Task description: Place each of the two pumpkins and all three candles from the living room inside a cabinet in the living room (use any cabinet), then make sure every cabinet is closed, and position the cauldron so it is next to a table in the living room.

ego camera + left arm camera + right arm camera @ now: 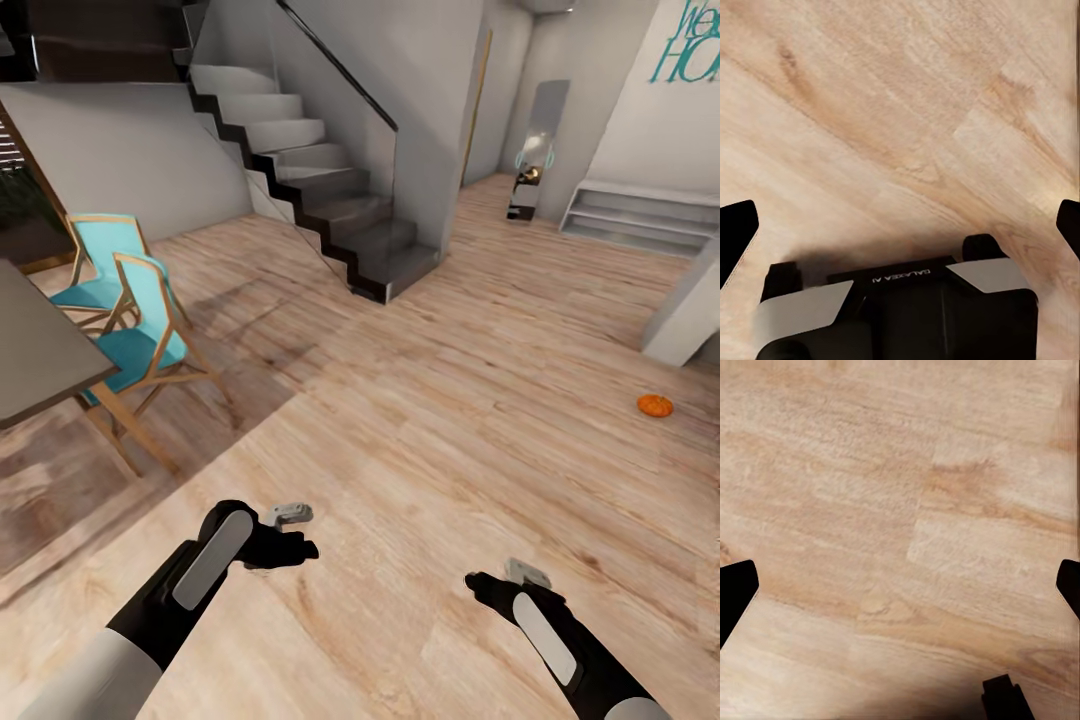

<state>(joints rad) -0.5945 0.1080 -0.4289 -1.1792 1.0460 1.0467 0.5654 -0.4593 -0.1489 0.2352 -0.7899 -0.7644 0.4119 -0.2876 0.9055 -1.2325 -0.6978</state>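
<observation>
Both end effectors, left (290, 535) and right (490, 580), hang spread and empty; the distant pumpkin (654, 404) could roll if nudged

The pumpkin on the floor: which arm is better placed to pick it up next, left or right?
Probably the right. The pumpkin lies on the wood floor ahead on the robot's right side, closer to the right gripper than to the left gripper. Both grippers are open and empty, but the robot must drive closer first.

mirrored "GALAXEA AI" on left pincer (900, 225); cropped teal wall lettering (686, 45)
</observation>
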